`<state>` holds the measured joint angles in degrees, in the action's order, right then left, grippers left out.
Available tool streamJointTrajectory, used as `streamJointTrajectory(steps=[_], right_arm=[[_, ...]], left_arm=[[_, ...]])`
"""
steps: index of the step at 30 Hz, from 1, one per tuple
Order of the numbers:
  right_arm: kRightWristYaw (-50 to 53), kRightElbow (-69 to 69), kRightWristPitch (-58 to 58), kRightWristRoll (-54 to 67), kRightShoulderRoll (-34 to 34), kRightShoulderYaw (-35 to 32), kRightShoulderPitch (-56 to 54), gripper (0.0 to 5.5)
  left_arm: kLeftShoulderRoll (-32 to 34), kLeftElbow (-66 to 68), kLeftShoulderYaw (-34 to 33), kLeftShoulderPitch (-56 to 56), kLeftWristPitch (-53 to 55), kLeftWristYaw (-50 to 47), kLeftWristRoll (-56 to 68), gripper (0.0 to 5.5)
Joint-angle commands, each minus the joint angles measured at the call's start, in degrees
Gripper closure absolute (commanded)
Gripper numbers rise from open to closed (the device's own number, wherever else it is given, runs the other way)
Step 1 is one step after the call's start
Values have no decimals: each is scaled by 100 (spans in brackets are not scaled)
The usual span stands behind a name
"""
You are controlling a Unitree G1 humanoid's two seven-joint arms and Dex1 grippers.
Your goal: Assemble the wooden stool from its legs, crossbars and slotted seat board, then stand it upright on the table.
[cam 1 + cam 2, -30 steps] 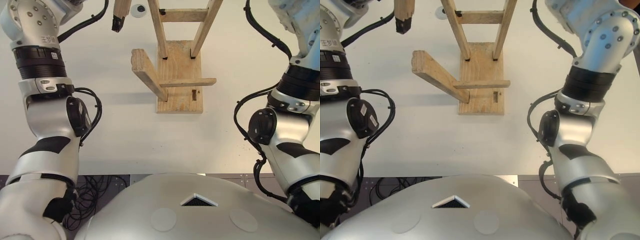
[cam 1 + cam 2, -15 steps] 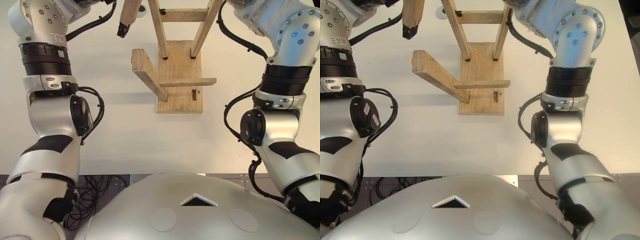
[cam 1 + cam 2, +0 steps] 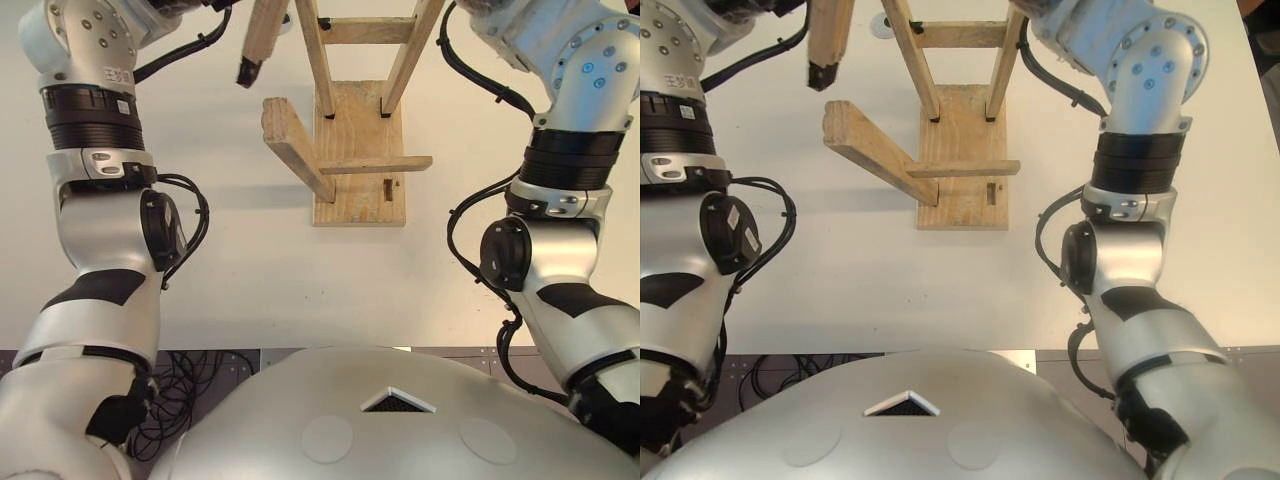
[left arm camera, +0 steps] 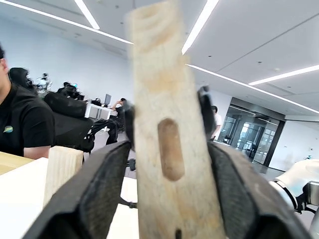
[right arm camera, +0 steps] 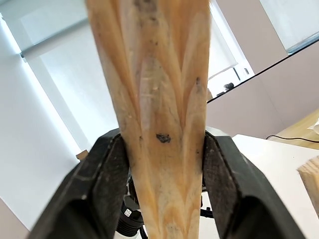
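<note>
The slotted seat board (image 3: 362,198) lies flat on the white table. Two legs (image 3: 318,60) stand in its far slots, joined by a crossbar (image 3: 368,30). A third leg (image 3: 292,145) leans off the board's left side, with a second crossbar (image 3: 378,165) fixed to it and resting across the board. My left gripper (image 4: 167,114) is shut on a loose fourth leg (image 3: 262,35), held in the air left of the standing pair, dark tip down. My right gripper (image 5: 162,144) is shut on the right standing leg (image 3: 1006,55).
A small white round object (image 3: 884,24) sits on the table (image 3: 480,120) behind the stool parts. An open slot (image 3: 388,185) shows in the board's near right corner. The table's front edge (image 3: 330,345) runs just ahead of my body.
The left arm has brought its loose leg rightward and lower, closer to the standing legs. The right arm swung inward to the standing pair, then held still.
</note>
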<state>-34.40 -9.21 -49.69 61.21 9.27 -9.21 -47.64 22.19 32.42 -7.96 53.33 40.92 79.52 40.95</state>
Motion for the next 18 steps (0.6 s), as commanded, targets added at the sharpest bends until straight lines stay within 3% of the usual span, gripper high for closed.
streamJointTrajectory(steps=[1,8,13,18], right_arm=[[-109,-127,154,-138,-29,-118,-26,345],[-428,-66,331,-579,530,-291,450,345],[-1246,334,566,-1081,1374,-257,1528,345],[-1672,443,941,-1585,1652,-93,2325,346]], left_arm=[[116,297,54,-16,-136,4,-256,213],[316,186,-291,-542,-253,-343,-292,110],[315,-414,-685,-1489,-434,-900,-183,103],[134,-953,-935,-2154,-339,-1419,-2,103]])
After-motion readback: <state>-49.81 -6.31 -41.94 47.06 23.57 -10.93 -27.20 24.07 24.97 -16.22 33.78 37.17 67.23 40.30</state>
